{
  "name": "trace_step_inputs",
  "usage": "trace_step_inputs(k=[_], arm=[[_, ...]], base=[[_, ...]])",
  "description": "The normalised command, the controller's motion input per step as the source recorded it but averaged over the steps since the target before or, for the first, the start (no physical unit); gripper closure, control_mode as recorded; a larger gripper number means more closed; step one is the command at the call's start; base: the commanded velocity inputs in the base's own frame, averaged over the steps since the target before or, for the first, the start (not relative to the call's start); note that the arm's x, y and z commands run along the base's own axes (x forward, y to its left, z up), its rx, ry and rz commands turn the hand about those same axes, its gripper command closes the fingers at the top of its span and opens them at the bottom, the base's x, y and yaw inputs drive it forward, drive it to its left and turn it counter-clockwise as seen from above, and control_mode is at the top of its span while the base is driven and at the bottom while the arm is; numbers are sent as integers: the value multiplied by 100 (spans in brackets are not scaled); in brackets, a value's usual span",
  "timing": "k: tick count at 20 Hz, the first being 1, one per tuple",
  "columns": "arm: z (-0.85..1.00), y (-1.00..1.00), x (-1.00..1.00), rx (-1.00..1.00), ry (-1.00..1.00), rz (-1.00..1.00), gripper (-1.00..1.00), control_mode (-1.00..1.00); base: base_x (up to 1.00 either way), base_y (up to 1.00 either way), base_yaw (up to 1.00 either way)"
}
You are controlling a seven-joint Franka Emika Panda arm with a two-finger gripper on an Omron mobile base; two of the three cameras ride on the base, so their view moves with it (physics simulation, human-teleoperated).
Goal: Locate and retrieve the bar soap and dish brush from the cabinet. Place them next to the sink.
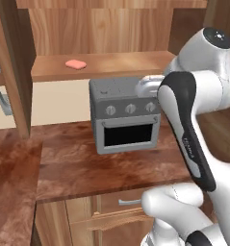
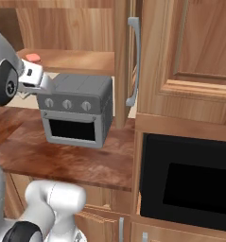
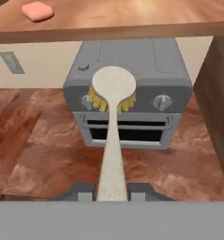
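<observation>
**Brush in hand, soap still on the shelf**

The pincer point(image 3: 111, 191) is clamped on the pale cream handle of the dish brush point(image 3: 112, 122), whose rounded head with yellow bristles sticks out ahead of the fingertips, in front of a grey countertop toaster oven point(image 3: 127, 93) that stands on the reddish-brown wood bench point(image 3: 48, 154). So the brush is out of the brown wood-grain wall cabinet point(image 1: 102, 29) and carried in the air (judging by this, the first pick is done, but not its placing).

The small salmon-pink bar soap point(image 3: 37, 11) lies flat on the plank shelf point(image 3: 132, 21) of the cabinet, above the pincer and off to its left, well apart from the brush. It is the one thing I can see on that shelf.

Left to do, as I judge it: take the brush to the sink and set it beside it, then come back for the soap and put it there too.
</observation>
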Motion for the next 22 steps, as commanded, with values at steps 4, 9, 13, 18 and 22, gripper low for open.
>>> trace_step_inputs(k=[4, 9, 13, 18, 22], arm=[[-39, -19, -54, -3, 0, 36, 100, -100], [-28, -2, -68, -5, 3, 15, 100, -100], [-1, 0, -11, 0, 1, -1, 100, -100], [0, 0, 0, 0, 0, 0, 100, -100], [0, 0, 0, 0, 0, 0, 100, 100]], base=[[0, 0, 0], [0, 0, 0], [0, 0, 0], [0, 0, 0], [-30, 0, 0]])
